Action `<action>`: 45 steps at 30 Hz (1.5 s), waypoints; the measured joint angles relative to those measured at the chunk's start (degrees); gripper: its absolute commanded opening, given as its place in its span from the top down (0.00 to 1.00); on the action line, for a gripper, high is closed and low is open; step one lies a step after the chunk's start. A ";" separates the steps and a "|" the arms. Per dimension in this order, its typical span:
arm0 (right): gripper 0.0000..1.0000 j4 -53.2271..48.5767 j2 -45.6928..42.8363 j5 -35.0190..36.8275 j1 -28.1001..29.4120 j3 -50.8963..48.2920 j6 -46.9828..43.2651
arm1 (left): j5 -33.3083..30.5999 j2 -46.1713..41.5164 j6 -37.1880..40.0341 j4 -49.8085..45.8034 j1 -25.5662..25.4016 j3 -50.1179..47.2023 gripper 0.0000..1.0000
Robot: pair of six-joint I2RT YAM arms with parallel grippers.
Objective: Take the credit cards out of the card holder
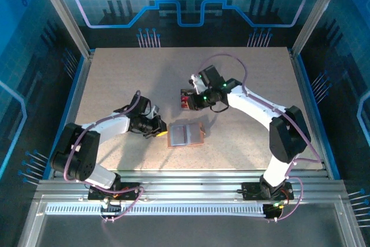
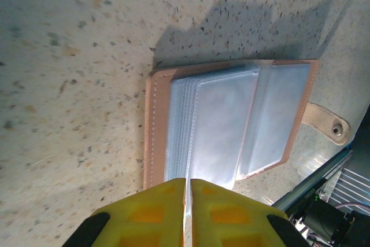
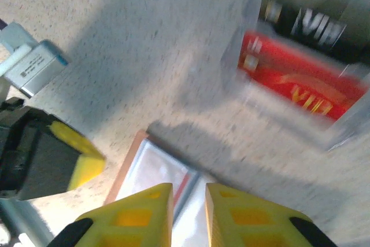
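Centrally on the table [image 1: 115, 85], the card holder [image 1: 186, 135] is found lying open and flat, its tan leather border turned outward. In the left wrist view the card holder [image 2: 231, 120] is seen to carry a stack of clear sleeves [image 2: 222, 122], fanned slightly, with the clasp tab [image 2: 331, 124] projecting from the edge opposite the spine. In the right wrist view a thin red edge is noted among the sleeves of the card holder [image 3: 156, 169]; whether it belongs to a card cannot be determined.

Just beyond the holder, a red card [image 3: 300, 82] and a dark card [image 3: 312, 18] are recorded side by side within a clear tray [image 3: 347, 134]; this part of the picture is blurred, but "VIP" can be read on both cards. From above, the red card [image 1: 185, 103] is seen apart from the holder, on its far side.

The left gripper [image 2: 186, 212] is positioned low at the holder's left edge, its yellow fingers pressed together with a hairline seam between them. The lower sleeve edge reaches that seam, but whether a sleeve is nipped cannot be told. From above, the left gripper [image 1: 157, 131] is placed just beside the holder.

The right gripper [image 3: 189, 206] is held above the holder's far edge, its fingers parted by a narrow gap through which the sleeves are visible. From above, the right gripper [image 1: 188, 98] is located close by the cards.
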 measured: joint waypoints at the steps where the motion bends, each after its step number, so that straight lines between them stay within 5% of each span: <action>1: 0.82 0.90 -0.22 -0.83 0.42 -1.90 2.58 | -0.02 0.57 -0.50 0.55 -0.63 -0.04 0.91; 7: 0.83 6.32 -0.28 -5.90 4.59 -9.57 14.01 | -0.07 2.71 -1.95 2.43 -3.08 -0.48 0.92; 15: 0.83 9.03 4.50 -8.46 8.63 -7.87 19.26 | -0.11 3.30 -2.45 3.21 -3.19 -2.10 0.93; 45: 0.76 6.56 12.17 -9.49 8.98 -5.46 21.31 | -1.14 4.76 -1.84 2.99 -3.19 -2.19 0.93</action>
